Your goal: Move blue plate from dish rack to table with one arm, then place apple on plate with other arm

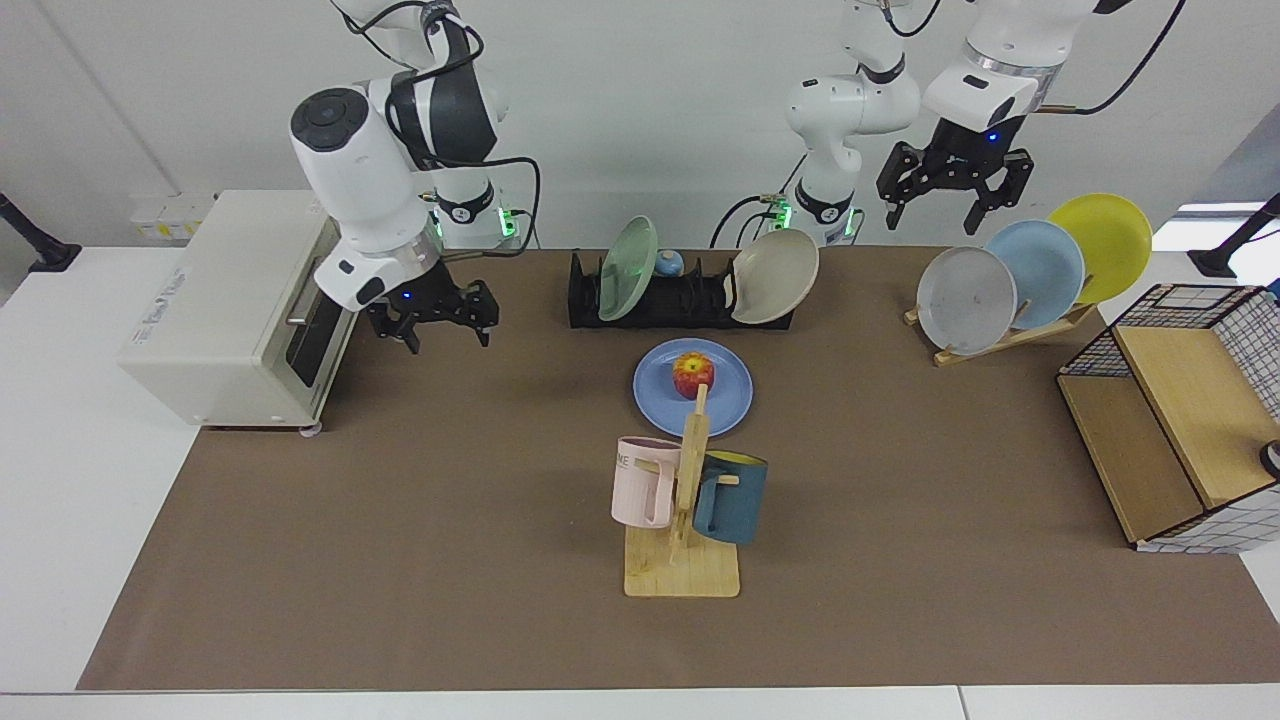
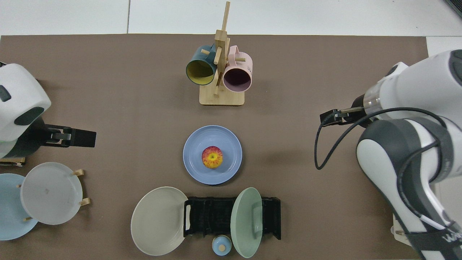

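Red-yellow apple on blue plate

- Two robot arms
- Six plates: blue plate, green, beige, grey, sky-blue, yellow
- One apple
- Two mugs: pink, dark blue
- One toaster oven
- One black dish rack

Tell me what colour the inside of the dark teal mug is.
Yellow inside the teal mug; the top view looks straight into it.
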